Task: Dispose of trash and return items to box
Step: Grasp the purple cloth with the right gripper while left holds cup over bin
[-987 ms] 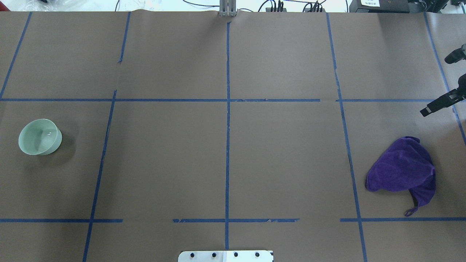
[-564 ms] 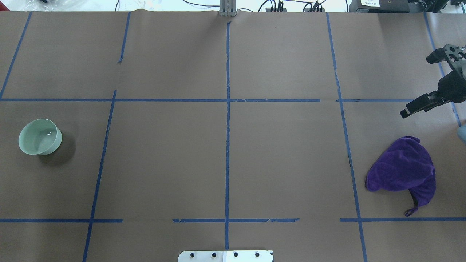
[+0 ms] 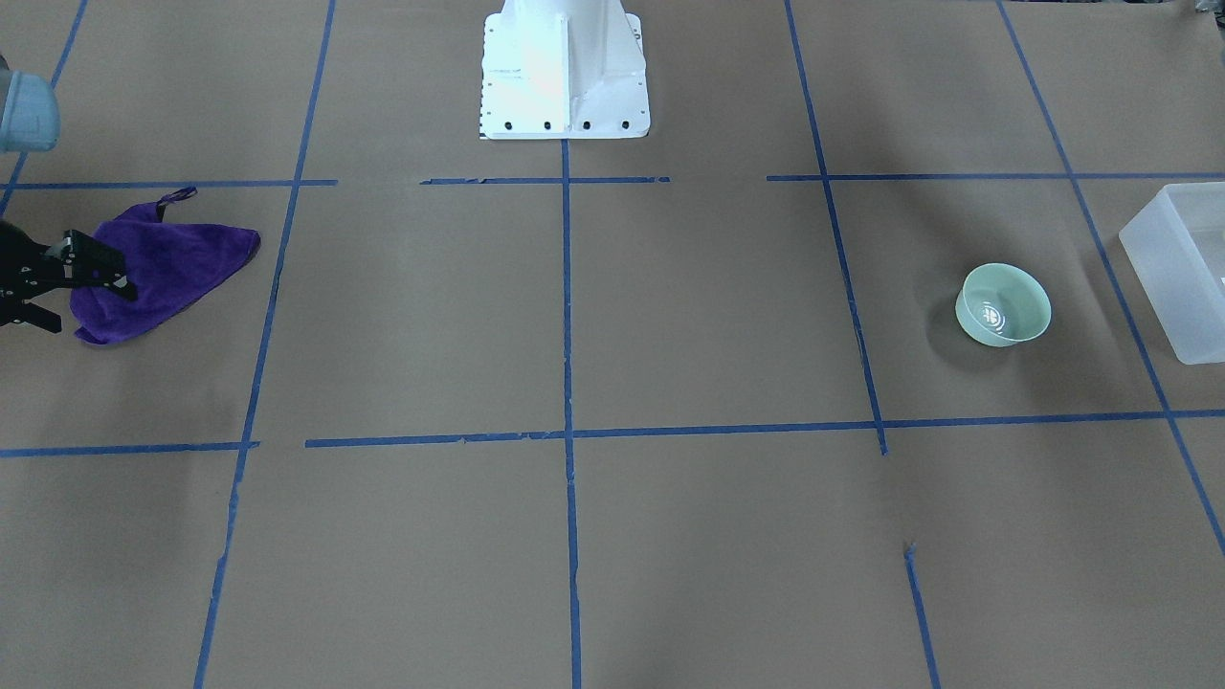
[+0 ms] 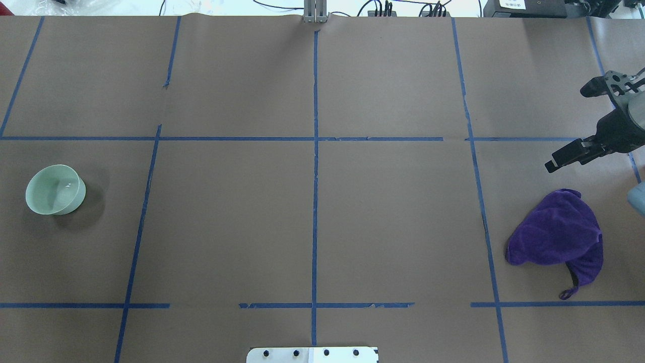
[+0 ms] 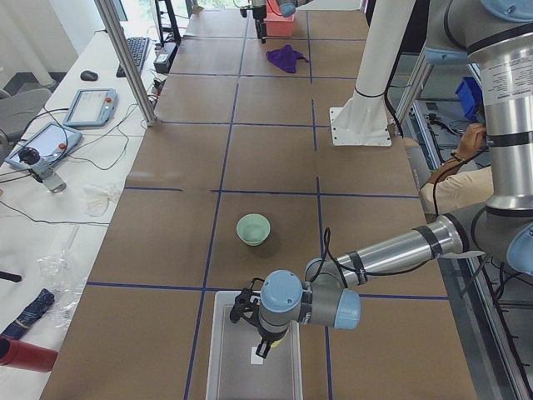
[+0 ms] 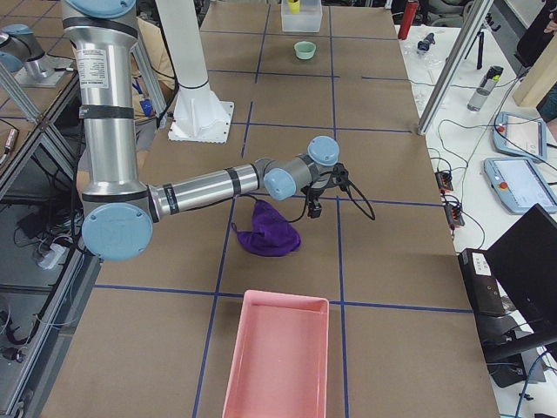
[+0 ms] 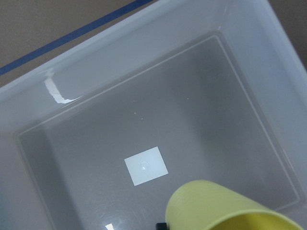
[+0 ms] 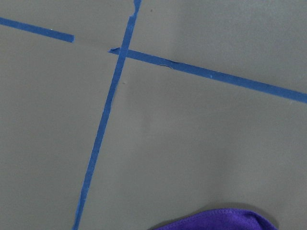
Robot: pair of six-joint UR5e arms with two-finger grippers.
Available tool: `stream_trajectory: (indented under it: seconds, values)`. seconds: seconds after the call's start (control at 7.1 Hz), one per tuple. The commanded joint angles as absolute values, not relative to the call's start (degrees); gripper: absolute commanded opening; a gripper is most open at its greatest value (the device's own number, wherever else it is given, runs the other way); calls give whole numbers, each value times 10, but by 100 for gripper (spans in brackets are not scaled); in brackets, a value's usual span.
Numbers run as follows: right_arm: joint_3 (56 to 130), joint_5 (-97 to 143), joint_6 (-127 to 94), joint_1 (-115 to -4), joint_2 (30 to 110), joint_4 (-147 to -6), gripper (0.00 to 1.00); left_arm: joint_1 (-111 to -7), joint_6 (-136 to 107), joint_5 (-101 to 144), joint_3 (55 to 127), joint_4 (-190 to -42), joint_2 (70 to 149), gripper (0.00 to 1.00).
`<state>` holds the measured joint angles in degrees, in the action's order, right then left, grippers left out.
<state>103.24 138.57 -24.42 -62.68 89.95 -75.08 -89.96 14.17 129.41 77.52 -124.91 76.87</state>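
The yellow cup hangs tilted inside the translucent box, above its floor. My left gripper is shut on it and reaches down into the box at the table's left end. The box also shows in the front view. The pale green bowl stands upright near the box. My right gripper is wide open and empty, hovering just beyond the crumpled purple cloth at the right. Only the cloth's edge shows in the right wrist view.
A pink tray lies at the table's right end, past the cloth. A white post stands at the middle of the near edge. Blue tape lines cross the brown paper. A white label lies on the box floor.
My right gripper has come further into the overhead view, moving left toward the area above the purple cloth, still open. The bowl and the cloth have not moved.
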Motion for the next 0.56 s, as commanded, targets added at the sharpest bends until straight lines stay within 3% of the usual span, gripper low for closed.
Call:
stream_trajectory:
  seconds: [0.0,0.28,0.42]
  values:
    - [1057,1376,-274,-606,944,-751,100,-899,127,1349,739,-1283,771,0]
    - [1070,1366,-300,-587,970,-751,100,-898,128,1380,730,-1287,771,0]
    - [1094,1361,-319,-574,1005,-751,100,-897,128,1405,730,-1288,772,11]
